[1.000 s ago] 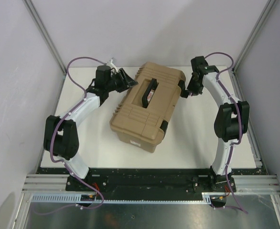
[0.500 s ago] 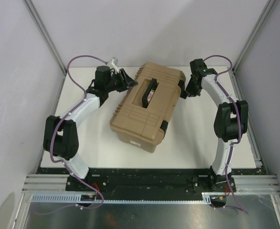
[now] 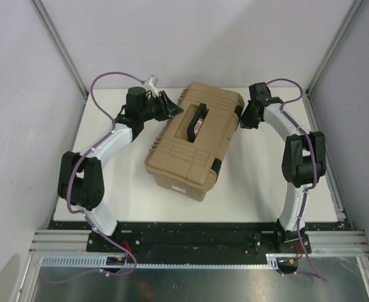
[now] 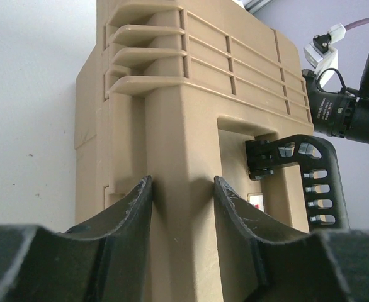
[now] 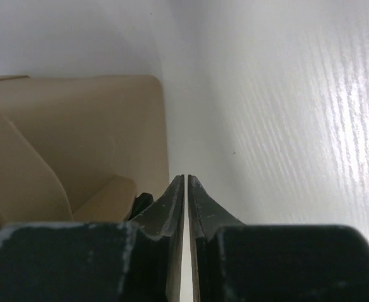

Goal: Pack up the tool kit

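The tan toolbox (image 3: 194, 141) lies closed on the white table, its black lid handle (image 3: 196, 119) on top. My left gripper (image 3: 166, 107) is at its far left edge. In the left wrist view the jaws (image 4: 183, 189) are closed against both sides of a raised rib of the lid (image 4: 235, 94), with the handle (image 4: 304, 170) to the right. My right gripper (image 3: 242, 119) is shut and empty at the box's far right end, beside a black latch (image 5: 140, 204) and the tan wall (image 5: 77, 138). No hand tools or inner tray show.
Another black latch (image 3: 216, 167) sits on the box's near right side. Bare white table (image 3: 260, 182) lies on the right and in front. Metal frame posts and grey walls close in the back and both sides. My right arm shows in the left wrist view (image 4: 354, 113).
My right gripper has moved slightly down and left, closer to the box's far right end. The left gripper and the toolbox have stayed in place.
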### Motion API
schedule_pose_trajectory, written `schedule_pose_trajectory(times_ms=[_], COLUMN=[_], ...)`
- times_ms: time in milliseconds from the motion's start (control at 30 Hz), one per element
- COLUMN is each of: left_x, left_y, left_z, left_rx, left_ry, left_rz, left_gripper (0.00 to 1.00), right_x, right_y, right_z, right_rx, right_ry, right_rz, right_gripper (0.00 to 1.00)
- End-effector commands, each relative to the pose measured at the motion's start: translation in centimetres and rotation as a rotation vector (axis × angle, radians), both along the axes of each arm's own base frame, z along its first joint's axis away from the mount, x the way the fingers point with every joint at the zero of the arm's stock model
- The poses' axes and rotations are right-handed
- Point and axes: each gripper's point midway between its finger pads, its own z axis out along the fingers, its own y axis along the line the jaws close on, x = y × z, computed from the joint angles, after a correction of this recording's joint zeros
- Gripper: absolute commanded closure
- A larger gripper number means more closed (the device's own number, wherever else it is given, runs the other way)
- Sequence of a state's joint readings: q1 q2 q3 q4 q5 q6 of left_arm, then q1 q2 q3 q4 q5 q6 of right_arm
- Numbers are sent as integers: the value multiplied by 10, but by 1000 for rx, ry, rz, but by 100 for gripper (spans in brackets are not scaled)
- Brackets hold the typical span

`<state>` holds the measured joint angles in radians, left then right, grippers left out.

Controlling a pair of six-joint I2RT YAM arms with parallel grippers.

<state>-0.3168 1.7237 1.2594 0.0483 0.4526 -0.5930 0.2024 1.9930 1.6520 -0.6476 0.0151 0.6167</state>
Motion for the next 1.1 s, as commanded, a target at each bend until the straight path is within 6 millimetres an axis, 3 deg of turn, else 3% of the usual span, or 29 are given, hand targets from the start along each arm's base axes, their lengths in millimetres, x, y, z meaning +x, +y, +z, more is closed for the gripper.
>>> schedule_pose_trajectory(times_ms=[0,133,267,333,433,500,633,800,1000,1067], left_x=[-162,-155,-128,-106,-74,-57,-39,-52,-91,-106], left_y=[-6,-7,-1,8,25,37,63,104,163,177], left_z=[-171,-162,-133,-109,-67,-38,13,57,79,86], left_rx=[207,203,188,175,157,152,144,175,299,325], left_ry=[750,721,625,554,430,345,202,50,-98,-140], left_rz=[-255,-241,-169,-107,-12,45,135,242,428,482], left_gripper=[66,66,60,52,31,9,1,1,0,1], right_x=[29,27,15,6,-14,-28,-56,-102,-166,-183], right_y=[92,84,40,10,-38,-63,-102,-146,-184,-192], right_z=[44,41,40,40,44,49,63,105,166,184], right_rx=[283,276,185,126,7,-35,-74,-159,-260,-275], right_ry=[-212,-211,-187,-172,-164,-166,-170,-242,-407,-462], right_rz=[121,100,11,-47,-137,-185,-258,-354,-480,-513], right_gripper=[90,90,85,79,61,51,40,27,4,2])
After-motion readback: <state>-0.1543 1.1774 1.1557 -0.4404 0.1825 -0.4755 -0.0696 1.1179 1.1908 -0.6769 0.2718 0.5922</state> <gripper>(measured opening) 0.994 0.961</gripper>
